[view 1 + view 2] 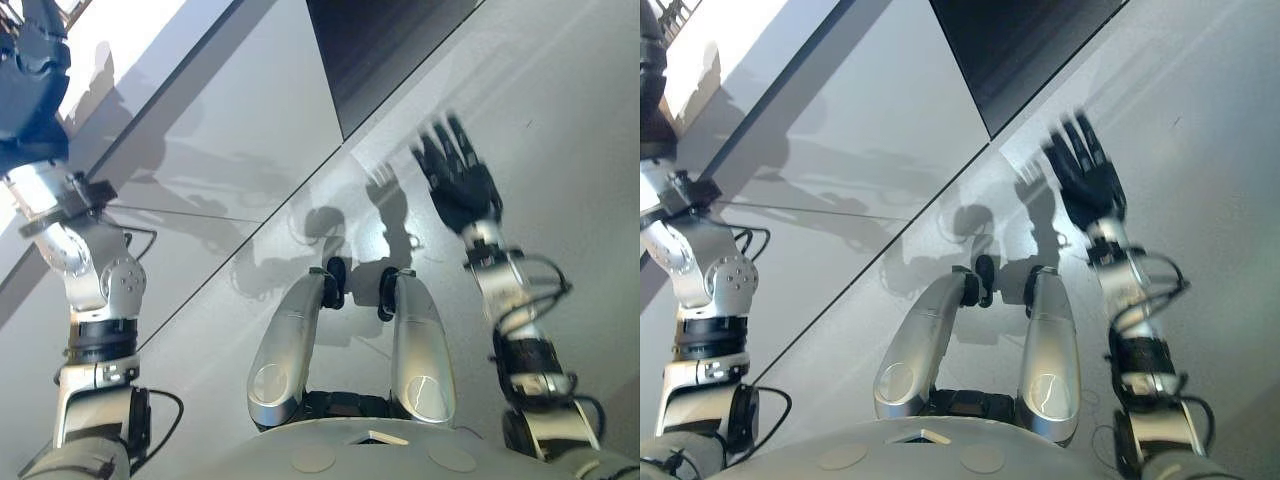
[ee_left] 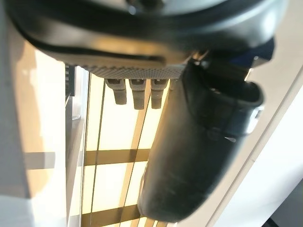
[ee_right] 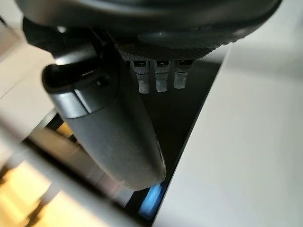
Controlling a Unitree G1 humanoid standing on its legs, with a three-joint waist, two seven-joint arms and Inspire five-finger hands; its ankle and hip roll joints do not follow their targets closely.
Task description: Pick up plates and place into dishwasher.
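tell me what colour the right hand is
Black, fingers spread straight; the right hand shows best in the left eye view.

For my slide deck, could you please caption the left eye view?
Right hand open with fingers spread above the pale floor; left hand raised at upper left.

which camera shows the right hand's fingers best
The left eye view: the right hand shows whole, fingers spread straight, holding nothing. The right eye view shows the same. Its wrist view shows the thumb and some fingertips up close.
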